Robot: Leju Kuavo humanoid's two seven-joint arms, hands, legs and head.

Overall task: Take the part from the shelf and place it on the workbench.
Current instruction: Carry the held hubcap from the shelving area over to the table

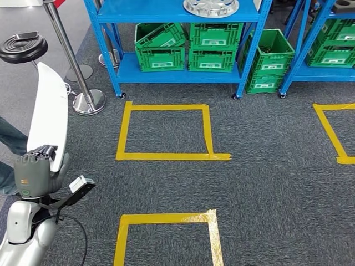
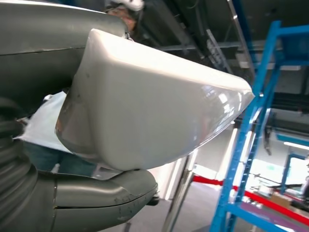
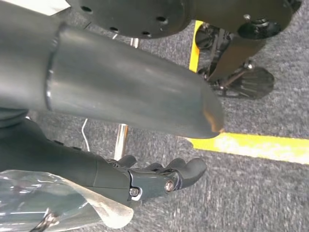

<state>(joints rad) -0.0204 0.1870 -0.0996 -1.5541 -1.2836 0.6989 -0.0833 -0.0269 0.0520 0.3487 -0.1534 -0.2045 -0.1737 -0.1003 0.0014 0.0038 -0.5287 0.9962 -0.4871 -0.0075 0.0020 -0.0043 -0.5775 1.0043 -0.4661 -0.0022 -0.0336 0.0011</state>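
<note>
My left hand (image 1: 35, 173) grips the lower end of a long, curved white part (image 1: 51, 111), which stands upright at the left of the head view. In the left wrist view the white part (image 2: 153, 106) lies glossy and broad between the thick grey thumb (image 2: 102, 193) and the hand's grey cover. My right hand (image 3: 160, 176) hangs over the grey carpet with nothing in it. Its dark fingers (image 3: 182, 170) are stretched out, apart from the thick thumb (image 3: 138, 92).
A blue shelf (image 1: 176, 75) ahead carries green crates (image 1: 209, 47) and a silver wheel-like disc (image 1: 211, 6). Yellow tape squares (image 1: 167, 155) mark the carpet. Chrome stanchions (image 1: 86, 100) and a black round stand (image 1: 23, 49) are at the left, by a person's legs (image 1: 10, 138).
</note>
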